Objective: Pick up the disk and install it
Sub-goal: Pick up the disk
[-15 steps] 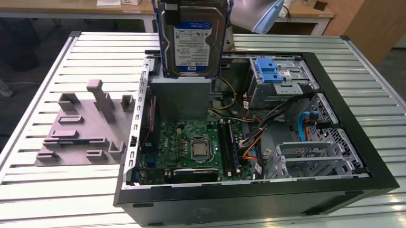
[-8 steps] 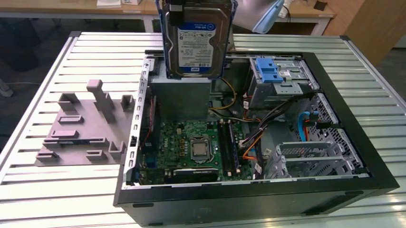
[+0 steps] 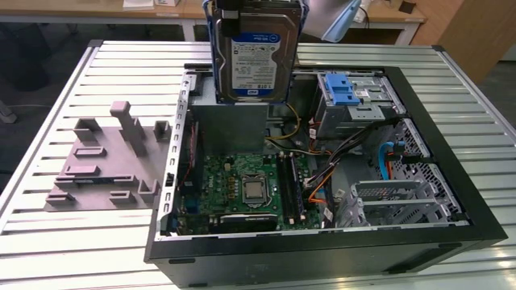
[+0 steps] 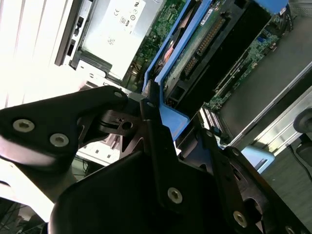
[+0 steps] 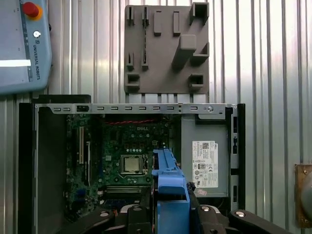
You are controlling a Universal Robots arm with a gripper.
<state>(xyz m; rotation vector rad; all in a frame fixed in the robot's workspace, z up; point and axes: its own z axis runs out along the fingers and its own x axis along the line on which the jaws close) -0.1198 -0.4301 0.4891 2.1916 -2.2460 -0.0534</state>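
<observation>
The disk (image 3: 255, 57), a silver hard drive with a blue-and-white label and blue side rails, hangs upright above the back of the open computer case (image 3: 322, 241). It hovers over the motherboard, beside the grey power-supply box (image 3: 229, 124). My gripper (image 5: 170, 214) is shut on the disk's blue plastic handle (image 5: 169, 187), with a black finger on either side. In the second wrist view the gripper (image 4: 161, 117) clamps the same blue handle, and the disk's underside (image 4: 214, 44) points down toward the case.
The drive cage (image 3: 348, 90) with a blue latch sits at the case's front, to the exterior view's right. The motherboard (image 3: 250, 181) and cables (image 3: 322, 175) lie inside. A grey fixture plate (image 3: 105, 163) rests on the slatted table beside the case, and a control pendant (image 5: 24, 44) lies on the table.
</observation>
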